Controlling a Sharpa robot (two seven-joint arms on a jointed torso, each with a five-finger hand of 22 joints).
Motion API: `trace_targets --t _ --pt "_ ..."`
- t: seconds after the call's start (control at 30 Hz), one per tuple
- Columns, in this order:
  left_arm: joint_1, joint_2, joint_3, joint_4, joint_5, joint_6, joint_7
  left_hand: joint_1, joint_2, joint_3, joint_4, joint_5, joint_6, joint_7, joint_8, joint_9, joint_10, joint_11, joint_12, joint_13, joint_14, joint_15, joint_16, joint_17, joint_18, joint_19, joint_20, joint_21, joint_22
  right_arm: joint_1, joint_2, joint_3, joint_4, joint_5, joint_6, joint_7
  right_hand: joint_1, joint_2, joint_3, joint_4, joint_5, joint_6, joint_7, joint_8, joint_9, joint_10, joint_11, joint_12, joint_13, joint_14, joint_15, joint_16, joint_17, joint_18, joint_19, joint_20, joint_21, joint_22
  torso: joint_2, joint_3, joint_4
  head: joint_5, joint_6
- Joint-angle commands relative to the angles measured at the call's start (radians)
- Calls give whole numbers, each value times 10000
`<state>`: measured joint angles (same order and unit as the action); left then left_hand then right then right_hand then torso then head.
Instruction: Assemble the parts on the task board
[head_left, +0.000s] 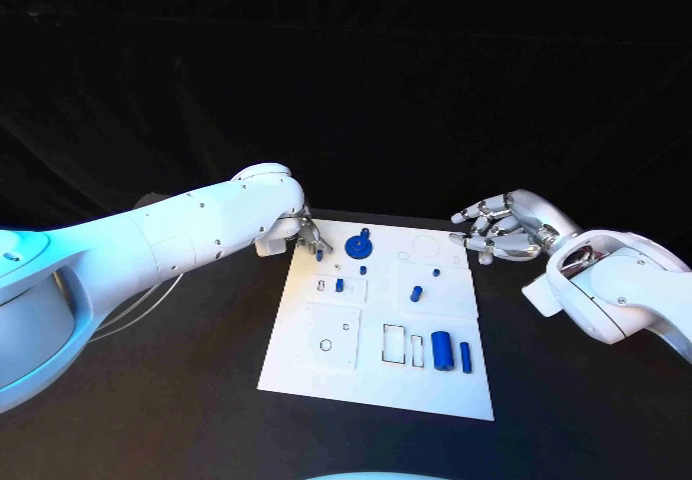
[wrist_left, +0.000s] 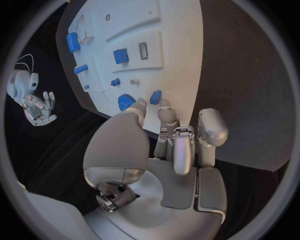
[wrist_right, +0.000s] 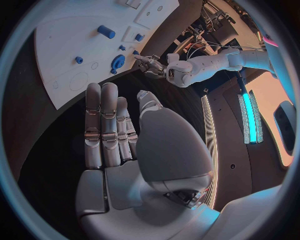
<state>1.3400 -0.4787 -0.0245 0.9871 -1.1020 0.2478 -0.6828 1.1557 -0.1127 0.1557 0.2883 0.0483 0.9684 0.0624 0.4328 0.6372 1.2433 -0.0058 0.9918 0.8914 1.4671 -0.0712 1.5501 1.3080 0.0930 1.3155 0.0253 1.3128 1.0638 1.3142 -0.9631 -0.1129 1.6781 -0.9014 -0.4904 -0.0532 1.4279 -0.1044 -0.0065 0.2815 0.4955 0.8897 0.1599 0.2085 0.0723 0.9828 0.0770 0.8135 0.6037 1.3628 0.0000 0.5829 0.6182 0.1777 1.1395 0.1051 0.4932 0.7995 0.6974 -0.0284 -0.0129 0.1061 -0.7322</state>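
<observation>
The left hand (head_left: 306, 235) reaches over the far left corner of the task board (head_left: 332, 365), fingertips (wrist_left: 164, 111) closing on a small blue peg (wrist_left: 155, 97) beside the blue gear (head_left: 359, 246). The right hand (head_left: 498, 230) hovers open-fingered, holding nothing, at the board's far right corner

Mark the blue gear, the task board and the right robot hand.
blue gear (head_left: 359, 246), head view, centre of its disc.
task board (head_left: 378, 384), head view, bare white near edge.
right robot hand (head_left: 498, 229), head view, middle of the hand.
</observation>
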Motion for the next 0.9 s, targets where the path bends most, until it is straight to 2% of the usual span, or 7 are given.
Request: trace_targets --t 0.03,0.2,0.67,0.77,0.9 --pt "1 22 0 37 99 252 84 131 5 -40 -28 34 34 33 -44 -19 -87 1 48 6 921 61 -46 2261 97 10 90 -9 21 -6 12 0 -3 -45 60 66 -49 30 40 -3 26 -17 25 53 -11 -52 -2 -50 -8 51 7 -64 15 49 57 29 -40 -8 0 0 2 3 -5" --pt "0 20 -3 44 92 276 91 252 88 -21 -48 34 70 27 -44 -57 -88 -5 69 4 924 58 -41 2269 96 14 95 -6 32 -6 23 0 -8 -46 62 72 -49 30 40 -3 26 -17 25 53 -11 -52 -2 -50 -8 51 7 -64 15 49 57 29 -40 -8 4 -4 0 12 -4" --pt "-3 20 -5 32 301 72 229 1070 776 357 -264 37 133 1 -223 -345 -163 -37 -19 -185 939 31 -9 2313 88 33 93 19 89 -6 48 0 -25 -41 61 96 -55 30 41 1 37 -14 25 57 -10 -48 -3 -47 -15 58 6 -73 18 49 63 28 -47 -12 1 -8 -1 9 -19" --pt "-4 11 -4 26 487 -53 324 1547 1011 768 -481 47 97 -17 -324 -456 -257 -62 -158 -340 939 1 -9 2313 93 24 80 12 79 -7 55 0 -33 -37 61 105 -63 32 41 6 43 -13 25 60 -10 -46 -2 -46 -20 62 6 -79 20 49 66 28 -51 -15 -3 -5 2 7 -22" --pt "-6 -7 -4 23 688 -185 432 1976 1019 1413 -749 52 91 -24 -416 -580 -334 -75 -327 -526 938 -6 -12 2309 94 12 67 2 72 -7 60 0 -39 -33 70 106 -63 32 41 6 43 -13 25 60 -10 -46 -2 -46 -20 62 6 -79 20 49 66 28 -51 -15 0 -6 3 19 -15"
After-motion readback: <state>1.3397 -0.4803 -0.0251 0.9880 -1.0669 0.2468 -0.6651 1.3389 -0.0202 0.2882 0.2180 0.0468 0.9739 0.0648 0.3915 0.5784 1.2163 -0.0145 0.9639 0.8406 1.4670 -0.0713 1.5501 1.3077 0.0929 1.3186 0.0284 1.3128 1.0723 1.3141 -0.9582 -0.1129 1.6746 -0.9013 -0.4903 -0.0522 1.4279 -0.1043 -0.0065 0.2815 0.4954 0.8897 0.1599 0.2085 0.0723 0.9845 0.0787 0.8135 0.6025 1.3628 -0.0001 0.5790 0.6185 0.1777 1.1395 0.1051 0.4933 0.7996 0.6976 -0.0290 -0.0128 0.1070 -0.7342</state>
